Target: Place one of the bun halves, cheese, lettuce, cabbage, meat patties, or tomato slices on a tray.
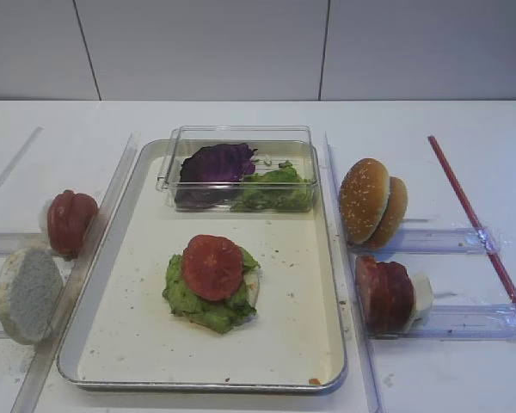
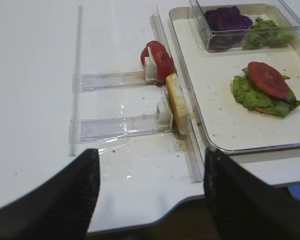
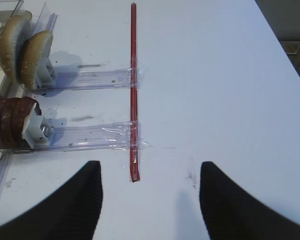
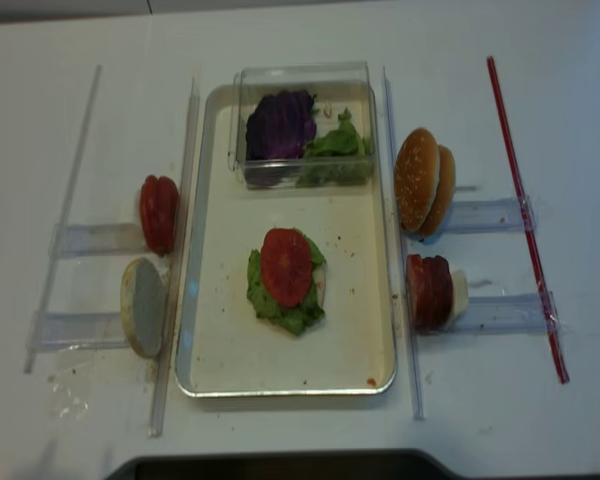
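The tray [image 1: 146, 344] holds a stack: a tomato slice [image 1: 212, 266] on lettuce [image 1: 193, 303] over a pale base. Left of the tray, more tomato slices [image 1: 70, 221] and one bun half [image 1: 27, 294] stand on edge. On the right stand two bun halves [image 1: 372, 203], the meat patties [image 1: 384, 294] and the cheese [image 1: 421, 292]. Cabbage [image 1: 215, 163] lies in the clear box. My left gripper [image 2: 151, 152] is open over the table's near edge, holding nothing. My right gripper [image 3: 150, 165] is open and empty over bare table right of the patties [image 3: 10, 122].
A clear plastic box [image 1: 241, 136] with cabbage and green leaves [image 1: 279, 191] sits at the tray's far end. Clear plastic racks [image 3: 90, 79] hold the upright food on both sides. A red strip [image 3: 134, 90] runs along the table on the right.
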Tool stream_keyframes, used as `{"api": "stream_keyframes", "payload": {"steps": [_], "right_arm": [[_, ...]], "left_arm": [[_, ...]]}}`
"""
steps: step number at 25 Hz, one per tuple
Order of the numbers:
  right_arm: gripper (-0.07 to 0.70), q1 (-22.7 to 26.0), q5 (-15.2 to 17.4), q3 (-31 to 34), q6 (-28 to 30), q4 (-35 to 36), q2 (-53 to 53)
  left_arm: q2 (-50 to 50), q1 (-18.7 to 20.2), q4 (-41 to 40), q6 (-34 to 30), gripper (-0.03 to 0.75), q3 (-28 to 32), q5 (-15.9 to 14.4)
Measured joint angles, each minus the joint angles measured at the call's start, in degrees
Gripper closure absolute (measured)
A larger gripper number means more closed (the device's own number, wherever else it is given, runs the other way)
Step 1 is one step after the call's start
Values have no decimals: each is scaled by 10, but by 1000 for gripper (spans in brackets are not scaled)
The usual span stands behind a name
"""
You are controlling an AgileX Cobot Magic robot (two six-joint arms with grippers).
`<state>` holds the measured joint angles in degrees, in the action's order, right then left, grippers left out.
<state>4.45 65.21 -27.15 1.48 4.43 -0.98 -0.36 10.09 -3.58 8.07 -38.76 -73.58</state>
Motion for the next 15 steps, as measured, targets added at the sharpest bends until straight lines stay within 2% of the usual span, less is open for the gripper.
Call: {"api": "stream_keyframes", "payload": {"steps": [15], "right_arm": [[187, 0, 0, 0, 0, 0, 0]], "left_arm": [[-6, 0, -6, -8, 283, 83, 0]]}}
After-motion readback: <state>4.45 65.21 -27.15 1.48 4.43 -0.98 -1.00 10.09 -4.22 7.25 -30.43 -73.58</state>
